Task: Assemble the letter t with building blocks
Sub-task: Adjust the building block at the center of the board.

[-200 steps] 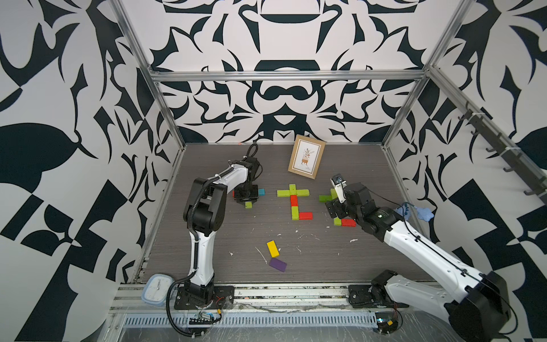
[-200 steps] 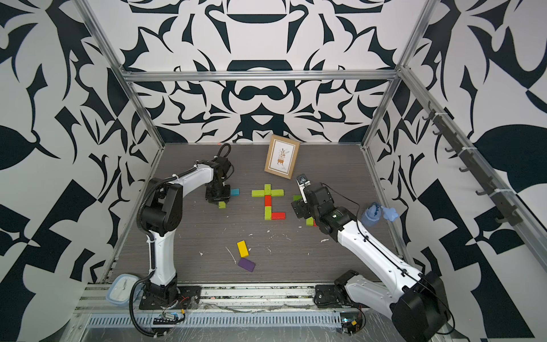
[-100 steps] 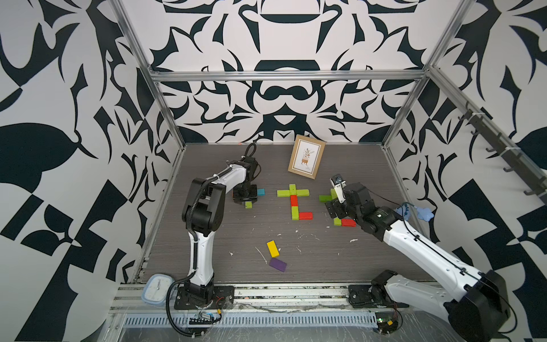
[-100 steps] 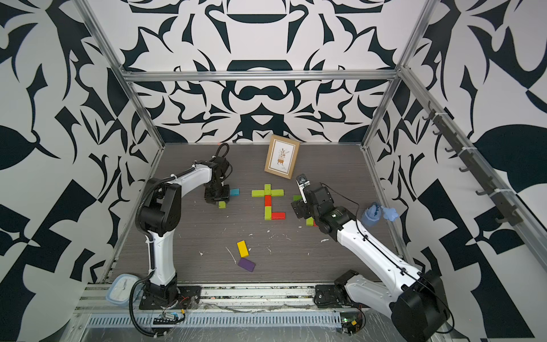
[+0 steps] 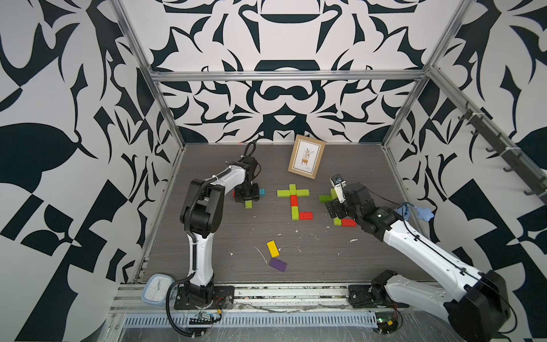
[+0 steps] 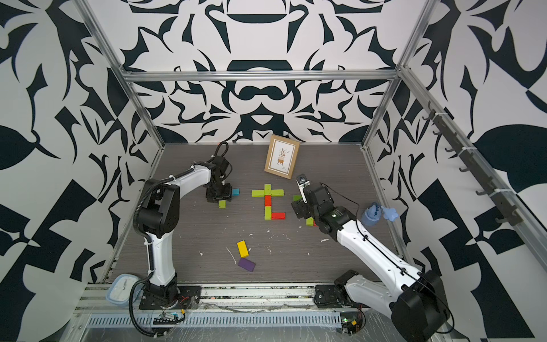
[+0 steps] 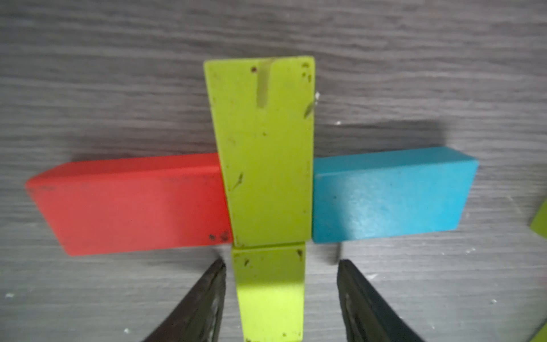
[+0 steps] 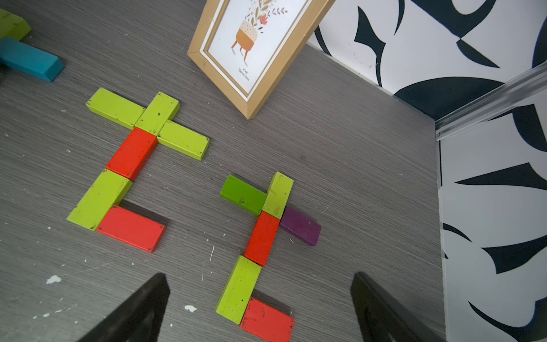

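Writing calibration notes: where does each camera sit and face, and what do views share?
Top views: high at the front, facing down toward the back wall; both top views show the table, left arm, right arm.
Left wrist: on the left arm, looking down at a cross of red block, lime block and blue block; the left gripper shows.
Right wrist: on the right arm, slanting down at a green-and-red t and the picture frame; the right gripper shows.
Shared: the blue block, in every view.

Table (image 5: 340, 260): grey woodgrain, white flecks.
Blocks (image 5: 293, 200): three groups; yellow (image 5: 273, 248), purple (image 5: 277, 264) loose.
Frame (image 5: 306, 157): rear, tilted.
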Motion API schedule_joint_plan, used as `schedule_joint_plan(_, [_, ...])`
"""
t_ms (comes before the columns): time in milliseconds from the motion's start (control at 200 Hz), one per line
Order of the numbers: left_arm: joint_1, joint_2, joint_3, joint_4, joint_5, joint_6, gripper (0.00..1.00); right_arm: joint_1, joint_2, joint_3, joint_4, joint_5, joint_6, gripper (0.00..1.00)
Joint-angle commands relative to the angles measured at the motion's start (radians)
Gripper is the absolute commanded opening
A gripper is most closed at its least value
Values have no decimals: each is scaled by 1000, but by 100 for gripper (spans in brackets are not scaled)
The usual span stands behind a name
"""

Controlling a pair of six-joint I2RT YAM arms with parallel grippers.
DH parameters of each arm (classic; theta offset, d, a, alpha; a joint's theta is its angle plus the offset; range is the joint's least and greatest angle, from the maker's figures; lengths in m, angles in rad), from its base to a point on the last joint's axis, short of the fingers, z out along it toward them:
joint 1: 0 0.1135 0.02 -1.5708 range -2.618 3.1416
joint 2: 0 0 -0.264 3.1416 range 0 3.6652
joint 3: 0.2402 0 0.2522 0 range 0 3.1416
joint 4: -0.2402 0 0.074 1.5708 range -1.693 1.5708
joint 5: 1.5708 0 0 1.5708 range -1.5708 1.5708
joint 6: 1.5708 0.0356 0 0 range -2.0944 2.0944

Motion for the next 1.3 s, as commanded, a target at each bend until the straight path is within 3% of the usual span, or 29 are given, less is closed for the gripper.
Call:
schedule_joint_plan(0, [1, -20, -4, 5, 35, 1, 63, 4, -5, 28, 15, 19, 0, 99])
schedule_joint_plan(750, [2, -15, 7, -13, 54, -18, 55, 5, -4, 25, 18, 20, 0, 99])
schedule_joint_plan(1295, [16, -21, -1, -16, 59, -32, 55, 7, 3, 25, 17, 17, 1, 99])
